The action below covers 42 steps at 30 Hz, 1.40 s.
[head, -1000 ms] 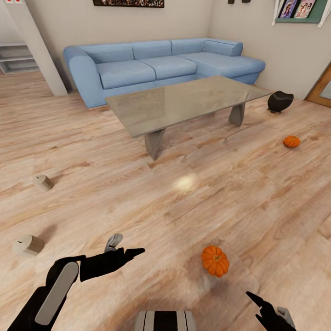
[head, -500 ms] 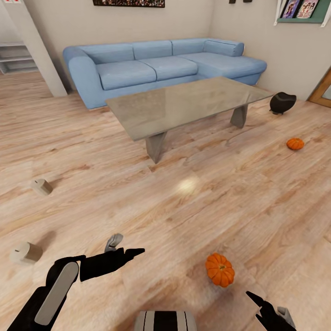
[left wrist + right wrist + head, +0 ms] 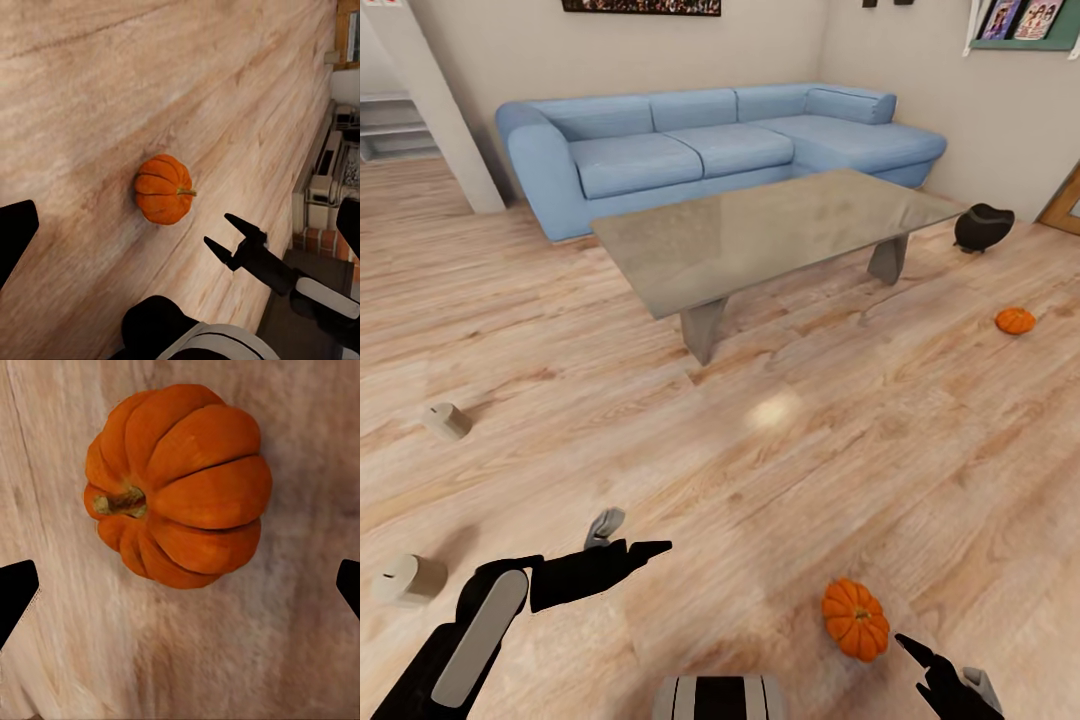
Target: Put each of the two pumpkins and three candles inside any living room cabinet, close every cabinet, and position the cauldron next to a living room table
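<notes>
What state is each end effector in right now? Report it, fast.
Left end effector: open, holding nothing.
Right end effector: open, empty, its fingers spread wide above the pumpkin on the floor.

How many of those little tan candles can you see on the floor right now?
2. One candle lies on the floor far left of the coffee table; the other candle sits nearer the robot's left arm. A third may be out of view.

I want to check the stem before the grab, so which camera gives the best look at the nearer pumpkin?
The right wrist view: the nearer pumpkin is large there, seen from above, ribs and yellowish stem plain. The left wrist view shows it whole but small, lying on the floor. The head view shows it smaller still, just beside the right claw.
</notes>
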Motion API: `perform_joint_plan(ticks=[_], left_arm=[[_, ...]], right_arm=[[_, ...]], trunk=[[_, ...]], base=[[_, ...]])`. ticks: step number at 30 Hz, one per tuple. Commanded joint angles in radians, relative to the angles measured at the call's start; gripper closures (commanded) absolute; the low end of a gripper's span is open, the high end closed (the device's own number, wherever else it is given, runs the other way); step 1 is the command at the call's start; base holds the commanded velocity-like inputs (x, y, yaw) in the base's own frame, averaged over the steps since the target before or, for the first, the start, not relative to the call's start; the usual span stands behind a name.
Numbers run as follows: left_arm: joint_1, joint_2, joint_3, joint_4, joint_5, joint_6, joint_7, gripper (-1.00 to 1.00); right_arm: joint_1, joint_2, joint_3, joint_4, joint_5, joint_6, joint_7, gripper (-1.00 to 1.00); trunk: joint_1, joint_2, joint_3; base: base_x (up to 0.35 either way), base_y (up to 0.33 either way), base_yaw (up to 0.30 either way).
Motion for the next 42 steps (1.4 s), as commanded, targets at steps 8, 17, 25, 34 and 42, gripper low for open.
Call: perform_joint_plan(ticks=[8, 17, 25, 34, 42], left_arm=[[0.0, 0.001, -0.001, -0.001, -0.006, 0.001, -0.007, -1.0], [0.0, 0.001, -0.003, -0.003, -0.006, 0.003, -0.007, -1.0], [0.0, 0.001, -0.001, -0.003, -0.001, 0.002, -0.007, -1.0], [0.0, 0.001, -0.003, -0.003, -0.001, 0.002, -0.007, -1.0], [0.0, 0.001, -0.003, -0.003, -0.001, 0.002, -0.007, -1.0]], right_arm=[[0.0, 0.0, -0.003, 0.0, -0.004, 0.008, 0.002, -1.0], [0.0, -0.001, -0.003, 0.001, -0.004, -0.004, 0.001, -1.0], [0.0, 0.0, -0.003, 0.002, -0.004, -0.005, 0.001, -1.0], [0.0, 0.0, -0.003, 0.002, -0.004, -0.023, 0.003, -1.0], [0.0, -0.002, -0.003, 0.001, -0.006, -0.025, 0.013, -1.0]], trunk=[[0.0, 0.0, -0.001], [0.0, 0.0, -0.001], [0.003, -0.002, -0.028], [0.007, -0.004, -0.063], [0.011, -0.006, -0.093]], base=[[0.195, 0.001, 0.0], [0.013, 0.0, 0.0], [0.0, 0.0, 0.0], [0.0, 0.0, 0.0], [0.0, 0.0, 0.0]])
